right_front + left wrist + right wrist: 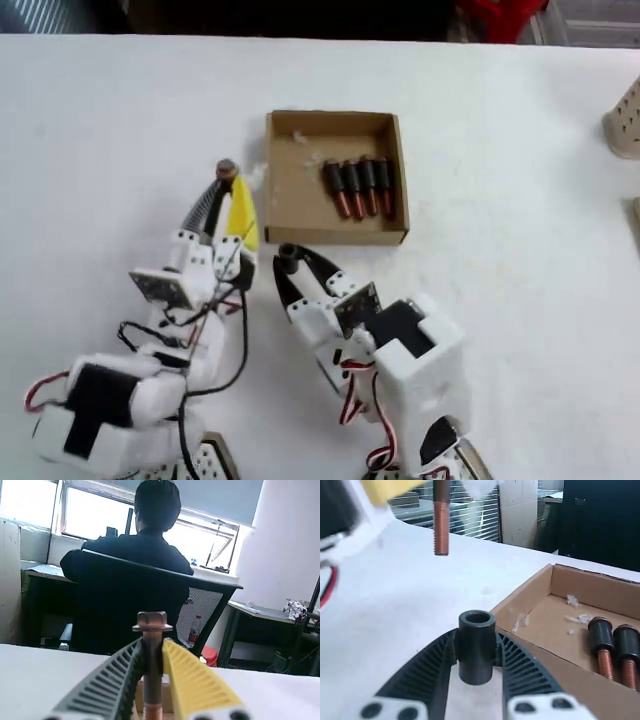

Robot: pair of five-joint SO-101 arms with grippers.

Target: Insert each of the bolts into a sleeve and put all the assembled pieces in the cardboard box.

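Spanning the high view: matte white tabletop [520, 300]. Shallow square brown cardboard box [335, 238] near centre, four copper bolts in black sleeves [362, 188] lying side by side in its right half. Left gripper [227, 183], grey and yellow fingers clamped on upright copper flange-head bolt [227, 168], just left of box. Right gripper [290, 268], black fingers clamped on upright black cylindrical sleeve [289, 258], just before box's front wall. Beyond table: dark mesh office chair [125, 605], bright windows [95, 515], desks [260, 611].
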